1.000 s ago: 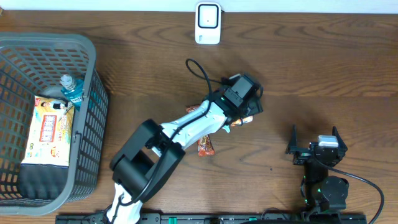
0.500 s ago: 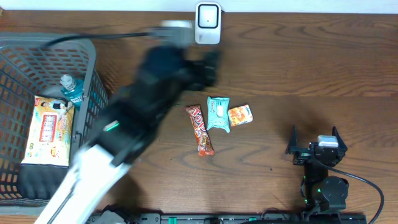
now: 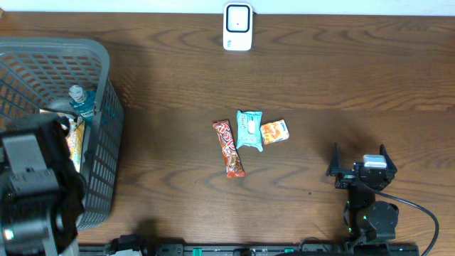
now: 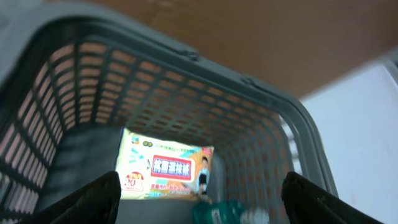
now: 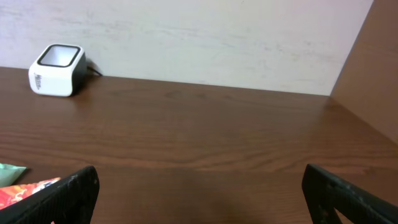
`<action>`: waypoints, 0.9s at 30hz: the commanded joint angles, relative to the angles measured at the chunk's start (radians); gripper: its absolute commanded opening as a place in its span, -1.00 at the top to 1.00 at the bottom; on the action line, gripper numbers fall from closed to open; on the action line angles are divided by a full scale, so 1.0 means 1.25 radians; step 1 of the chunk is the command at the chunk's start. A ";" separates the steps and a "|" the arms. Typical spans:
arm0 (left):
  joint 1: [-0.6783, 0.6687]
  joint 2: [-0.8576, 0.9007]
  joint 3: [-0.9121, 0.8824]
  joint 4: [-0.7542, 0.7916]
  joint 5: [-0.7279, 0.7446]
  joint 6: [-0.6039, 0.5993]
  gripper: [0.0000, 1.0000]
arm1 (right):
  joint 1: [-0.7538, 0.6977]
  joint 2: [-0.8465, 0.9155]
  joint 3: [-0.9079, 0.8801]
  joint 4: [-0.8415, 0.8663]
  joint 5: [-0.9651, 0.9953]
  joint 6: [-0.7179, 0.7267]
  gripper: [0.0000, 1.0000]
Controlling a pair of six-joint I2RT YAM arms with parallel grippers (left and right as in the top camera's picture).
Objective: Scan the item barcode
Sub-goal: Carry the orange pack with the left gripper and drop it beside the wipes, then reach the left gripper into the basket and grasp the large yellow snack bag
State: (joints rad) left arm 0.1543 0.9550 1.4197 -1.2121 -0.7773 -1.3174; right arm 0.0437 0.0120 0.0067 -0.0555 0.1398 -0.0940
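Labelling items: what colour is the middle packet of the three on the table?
The packet is teal with a small white patch. It shows clearest in the overhead view.

On the worktop (image 3: 341,78), the scanner (image 3: 237,26) sits at 12 o'clock by the far edge. Three snacks lie in a row at the centre: a bar (image 3: 229,148), a packet (image 3: 249,130) just at its 3 o'clock, then a smaller packet (image 3: 274,132). The basket (image 3: 99,57) stands at 9 o'clock, holding a flat pack (image 4: 168,171) and a bottle (image 3: 80,99).

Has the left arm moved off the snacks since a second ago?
Yes. The left arm swung left, from over the snacks below the scanner to above the basket, with the left gripper open and empty.
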 commanded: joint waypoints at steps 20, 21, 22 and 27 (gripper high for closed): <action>0.266 0.535 -0.011 0.028 0.365 -0.409 -0.96 | 0.004 -0.004 -0.001 -0.002 0.009 0.009 -0.98; 0.267 0.550 -0.011 0.028 0.374 -0.445 -0.96 | 0.004 -0.004 -0.001 -0.002 0.009 0.009 -0.99; 0.268 0.578 -0.011 0.029 0.392 -0.511 -0.96 | 0.004 -0.004 -0.001 -0.002 0.009 0.009 -0.98; 0.268 0.653 -0.011 0.070 0.446 -0.599 -0.96 | 0.004 -0.004 -0.001 -0.002 0.009 0.009 -0.98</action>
State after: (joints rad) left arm 0.4835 1.7130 1.4120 -1.1542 -0.2752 -1.9312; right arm 0.0437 0.0120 0.0067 -0.0555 0.1398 -0.0944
